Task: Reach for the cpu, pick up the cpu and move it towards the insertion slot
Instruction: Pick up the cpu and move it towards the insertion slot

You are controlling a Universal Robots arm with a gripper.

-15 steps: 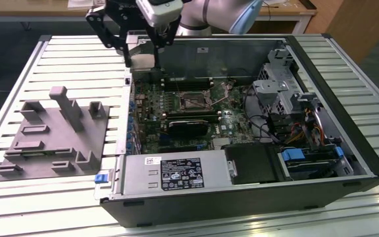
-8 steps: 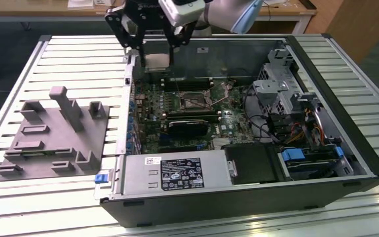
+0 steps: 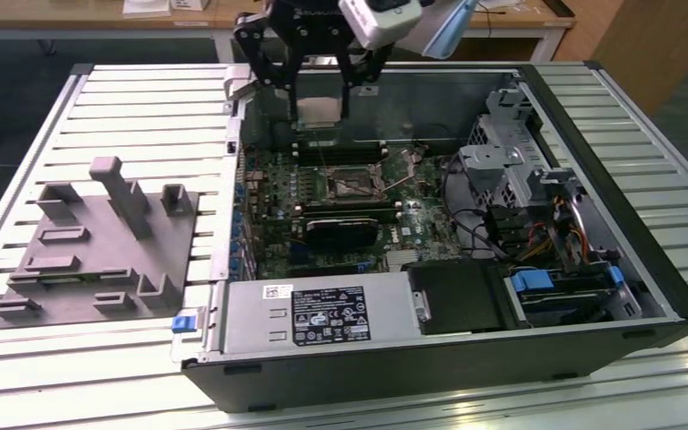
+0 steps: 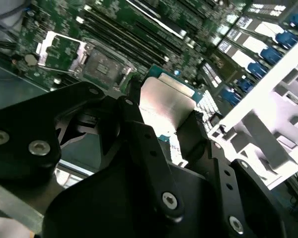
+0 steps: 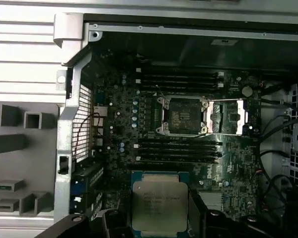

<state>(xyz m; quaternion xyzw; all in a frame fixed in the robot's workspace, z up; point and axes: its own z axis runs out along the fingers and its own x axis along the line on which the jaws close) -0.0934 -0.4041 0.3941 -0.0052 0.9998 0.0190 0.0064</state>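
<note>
Silvery and stiff, the cpu (image 5: 159,206) hangs pinched by its edges in the gripper (image 3: 320,106) above the open case, short of the slot (image 5: 182,116), light but fragile underneath.

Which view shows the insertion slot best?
The first wrist view: the insertion slot faces the camera, unobstructed, its frame open. The exterior view shows it distant; the second wrist view shows it obliquely.

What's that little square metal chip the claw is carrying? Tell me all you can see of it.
The cpu is a flat square chip with a silvery-grey metal top and a blue-green rim. The gripper holds it by opposite edges between black fingers, above the open computer case, not yet over the insertion slot.
</note>
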